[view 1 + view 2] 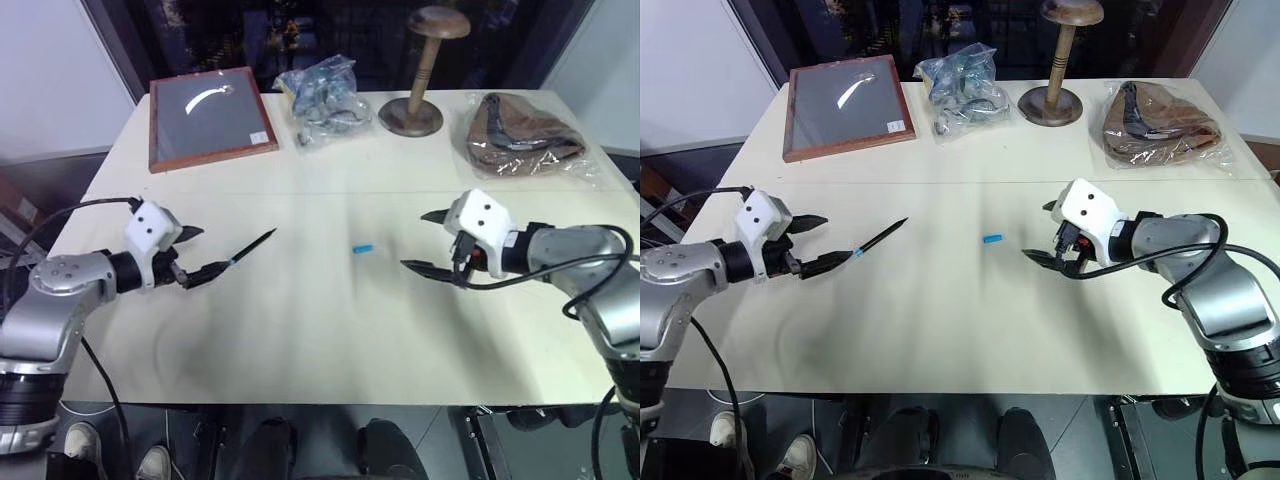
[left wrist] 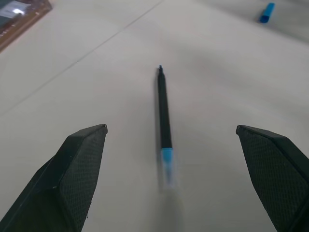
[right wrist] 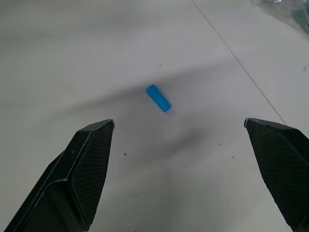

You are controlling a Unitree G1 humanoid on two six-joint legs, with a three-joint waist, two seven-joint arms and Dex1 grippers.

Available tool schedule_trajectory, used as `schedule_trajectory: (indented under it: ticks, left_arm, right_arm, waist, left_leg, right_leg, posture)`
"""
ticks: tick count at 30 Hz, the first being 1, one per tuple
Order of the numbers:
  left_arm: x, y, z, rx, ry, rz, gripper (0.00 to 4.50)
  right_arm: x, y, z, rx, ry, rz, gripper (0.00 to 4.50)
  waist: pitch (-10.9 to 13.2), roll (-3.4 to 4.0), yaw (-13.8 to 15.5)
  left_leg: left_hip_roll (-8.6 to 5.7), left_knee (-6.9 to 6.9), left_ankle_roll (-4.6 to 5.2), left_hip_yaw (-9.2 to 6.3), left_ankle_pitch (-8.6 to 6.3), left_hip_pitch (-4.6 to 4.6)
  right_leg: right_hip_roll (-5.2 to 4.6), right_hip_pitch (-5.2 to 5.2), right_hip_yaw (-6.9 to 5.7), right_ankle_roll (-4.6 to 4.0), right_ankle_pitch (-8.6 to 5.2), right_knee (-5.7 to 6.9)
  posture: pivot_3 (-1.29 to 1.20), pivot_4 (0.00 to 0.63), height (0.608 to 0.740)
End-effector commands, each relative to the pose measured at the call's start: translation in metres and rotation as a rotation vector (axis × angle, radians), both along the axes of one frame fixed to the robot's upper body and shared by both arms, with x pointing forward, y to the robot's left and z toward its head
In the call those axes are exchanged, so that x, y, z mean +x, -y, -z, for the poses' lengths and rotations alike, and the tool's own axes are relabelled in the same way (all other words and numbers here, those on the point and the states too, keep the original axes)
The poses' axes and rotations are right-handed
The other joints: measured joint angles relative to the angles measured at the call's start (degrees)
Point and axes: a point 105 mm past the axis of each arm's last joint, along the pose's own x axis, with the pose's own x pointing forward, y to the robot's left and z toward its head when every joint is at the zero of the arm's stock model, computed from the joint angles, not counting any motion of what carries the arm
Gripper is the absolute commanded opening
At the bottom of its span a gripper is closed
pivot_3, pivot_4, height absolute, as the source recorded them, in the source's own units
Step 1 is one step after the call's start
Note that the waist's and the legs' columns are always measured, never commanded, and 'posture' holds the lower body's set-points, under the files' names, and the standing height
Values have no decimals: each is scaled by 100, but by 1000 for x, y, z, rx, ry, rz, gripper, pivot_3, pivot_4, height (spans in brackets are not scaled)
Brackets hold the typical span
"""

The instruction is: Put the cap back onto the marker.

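Left gripper (image 1: 190, 253), fingers spread wide, empty, near the desk's (image 1: 300, 330) left edge; the marker (image 1: 250, 247) lies just beyond its tips. Right gripper (image 1: 425, 242), likewise wide, empty; the cap (image 1: 363, 248) lies mid-desk, near it.

Silver arms, white wrist housings (black cables).

This looks like a lab or test room: a plain cream counter (image 1: 330, 330) stands before dark windows and holds unrelated props at its far edge, a framed panel (image 1: 210, 115), a wooden hat stand (image 1: 425, 70) and 2 plastic-wrapped bundles (image 1: 322, 95), with cables trailing.
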Motion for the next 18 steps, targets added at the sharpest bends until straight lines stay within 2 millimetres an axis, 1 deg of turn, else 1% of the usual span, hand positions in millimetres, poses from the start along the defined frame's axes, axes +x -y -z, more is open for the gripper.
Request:
schedule_trajectory:
  ticks: [1,4,7,18]
  left_arm:
    - [2,4,-11,4,53,16,4500]
    - [6,4,-13,-28,59,-11,4500]
    - [7,6,-13,-21,60,-6,4500]
    - [10,6,-3,-7,35,-13,4500]
  right_arm:
    - [-3,-5,-9,-2,40,-25,4483]
    - [-3,-5,-10,0,44,-24,4483]
    - [-2,-7,-10,6,45,-23,4483]
    - [-4,-9,-7,18,38,-28,4483]
  waist:
    - [0,0,2]
    - [1,-2,15]
    - [1,-2,6]
    - [1,-2,2]
  left_leg:
    - [0,1,0,0,0,0]
    - [-1,2,0,0,0,-1]
    - [-1,4,0,0,0,-2]
    - [0,4,0,0,0,-1]
  right_leg:
    - [0,0,0,0,0,0]
    - [0,0,0,0,0,1]
    - [0,0,-1,0,0,1]
    - [0,-3,-1,0,0,8]
  posture:
    - [0,150,740]
    - [0,150,740]
    - [0,150,740]
    - [0,150,740]
